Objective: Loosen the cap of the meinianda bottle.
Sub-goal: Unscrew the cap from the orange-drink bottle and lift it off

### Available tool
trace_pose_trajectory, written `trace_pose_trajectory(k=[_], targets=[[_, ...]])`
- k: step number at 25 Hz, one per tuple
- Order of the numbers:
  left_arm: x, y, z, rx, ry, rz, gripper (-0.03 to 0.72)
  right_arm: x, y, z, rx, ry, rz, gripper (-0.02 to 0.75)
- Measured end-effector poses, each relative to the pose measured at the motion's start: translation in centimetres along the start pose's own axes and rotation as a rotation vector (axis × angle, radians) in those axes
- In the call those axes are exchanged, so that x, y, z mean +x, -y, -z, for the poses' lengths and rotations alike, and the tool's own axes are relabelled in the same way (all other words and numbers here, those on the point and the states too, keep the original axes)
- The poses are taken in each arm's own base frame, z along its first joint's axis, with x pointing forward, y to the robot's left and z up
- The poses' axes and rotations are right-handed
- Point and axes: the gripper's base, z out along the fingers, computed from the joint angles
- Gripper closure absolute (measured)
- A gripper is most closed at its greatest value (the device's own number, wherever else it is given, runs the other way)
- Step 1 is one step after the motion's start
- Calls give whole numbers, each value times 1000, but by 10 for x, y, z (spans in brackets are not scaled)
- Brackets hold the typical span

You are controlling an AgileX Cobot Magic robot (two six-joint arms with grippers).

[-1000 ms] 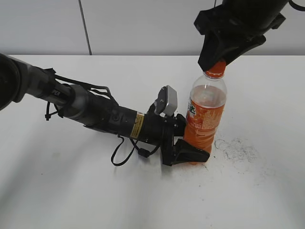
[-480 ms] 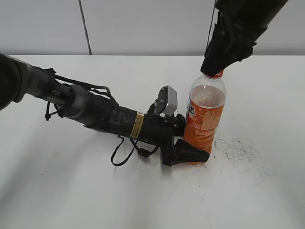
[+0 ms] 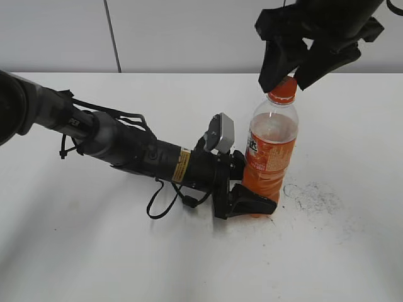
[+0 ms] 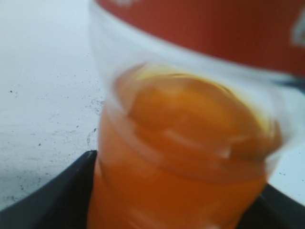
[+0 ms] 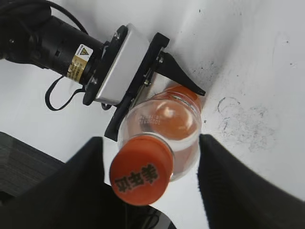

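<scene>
While my left gripper (image 3: 252, 202) clamps the bottle (image 3: 269, 154) low, my right gripper (image 3: 301, 74) spread open, straddling the cap (image 5: 141, 170), untouched.

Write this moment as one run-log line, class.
left pincer: shut on Meinianda bottle base | right pincer: open, astride orange cap | cap: on bottle | bottle: upright on white table

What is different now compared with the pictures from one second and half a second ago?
The right pincer has let go of the cap: half a second ago it was shut over it, now its fingers stand open on either side. The left pincer still clamps the base of the meinianda bottle, which stayed upright in place.
</scene>
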Motion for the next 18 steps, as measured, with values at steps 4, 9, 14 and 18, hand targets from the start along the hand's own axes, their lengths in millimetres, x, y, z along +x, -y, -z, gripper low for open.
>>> trace_pose_trajectory(k=[4, 9, 14, 18], targets=[[0, 0, 0, -1, 1, 1, 123, 0, 0, 0, -3, 0, -16, 459], [0, 0, 0, -1, 1, 1, 123, 0, -1, 0, -9, 1, 163, 465], [0, 0, 0, 1, 0, 0, 123, 0, -3, 0, -27, 10, 728, 465], [0, 0, 0, 1, -1, -1, 123, 0, -4, 1, -37, 16, 881, 465]])
